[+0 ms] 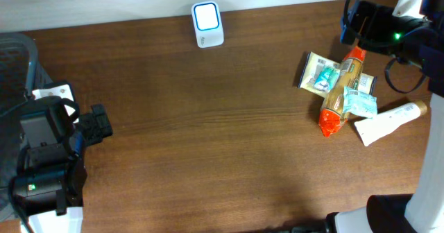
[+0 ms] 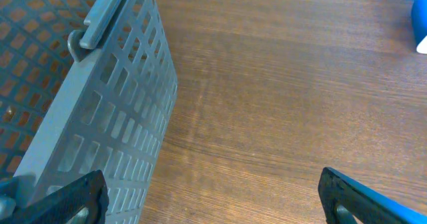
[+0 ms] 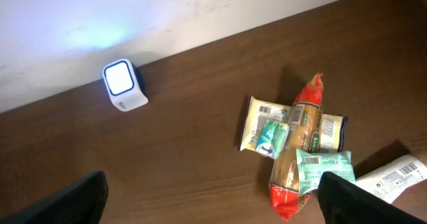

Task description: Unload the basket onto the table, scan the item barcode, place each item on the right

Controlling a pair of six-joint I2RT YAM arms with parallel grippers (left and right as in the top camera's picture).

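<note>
Both arms sit off to the sides, holding nothing. Well left of the scanner (image 1: 207,24) and nearer the front edge, the left gripper (image 1: 103,122) is low beside a grey basket (image 2: 113,111), fingers spread wide. Well right of the scanner, the right gripper (image 1: 349,23) looks down over the table, fingers equally wide apart. Further right of the scanner, in a small pile, the long orange packet (image 1: 341,94) lies flat. Its long axis slants from a far-right red end to a near-left one, with a white tube (image 1: 388,122) just right of the near end.

Desk (image 1: 208,136): dark brown, fine wood grain.
Scanner (image 1: 207,23): white shell, window glowing pale blue.
Long packet (image 1: 338,98): orange-red ends, tan middle.
Pouch (image 1: 359,105): mint green.
Tube (image 1: 390,121): white.
Basket (image 2: 113,117): grey, grid of slots.
</note>
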